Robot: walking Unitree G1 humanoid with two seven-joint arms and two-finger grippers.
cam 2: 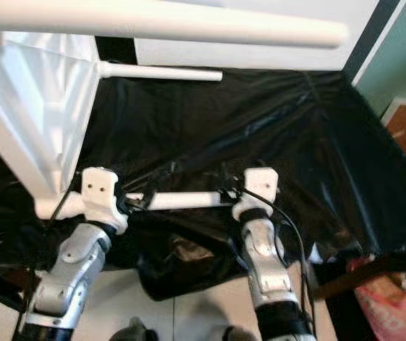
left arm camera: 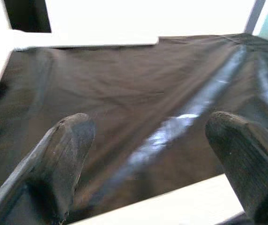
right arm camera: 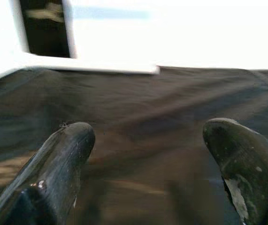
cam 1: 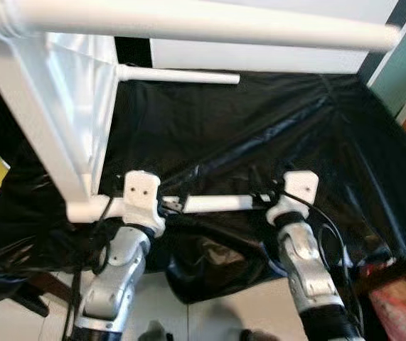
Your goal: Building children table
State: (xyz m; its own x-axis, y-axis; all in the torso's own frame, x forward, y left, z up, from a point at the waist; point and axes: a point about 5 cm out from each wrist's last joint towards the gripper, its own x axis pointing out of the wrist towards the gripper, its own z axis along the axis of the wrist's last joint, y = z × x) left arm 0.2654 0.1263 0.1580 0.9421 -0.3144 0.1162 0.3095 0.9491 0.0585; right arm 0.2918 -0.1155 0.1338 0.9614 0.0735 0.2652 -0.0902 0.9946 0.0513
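1. You see the white table (cam 1: 46, 114) lying on its side at the upper left of the head view, on a black plastic sheet (cam 1: 259, 135) that covers the work table. One long leg (cam 1: 210, 25) crosses the top of the frame, and a second leg (cam 1: 178, 74) points to the right from the upper middle.
2. A third leg (cam 1: 213, 204) runs across the lower middle of the frame, and both of your wrists are at it. The left gripper (left arm camera: 148, 140) is near the end where this leg joins the frame. The right gripper (right arm camera: 148, 140) is near its free end.
3. Both wrist views show the two black fingers standing wide apart with nothing between them. In the left wrist view a white edge lies just below the fingers, so I think you are over the leg and do not hold it.
4. This lower leg is already joined to its corner. Before you close, bring each pair of fingers around the leg, not beside it.
5. Keep the leg straight in its socket. If it tilts, the joint may come loose.
6. Be careful with the sheet: it is loose and wrinkled, and a finger can catch it.
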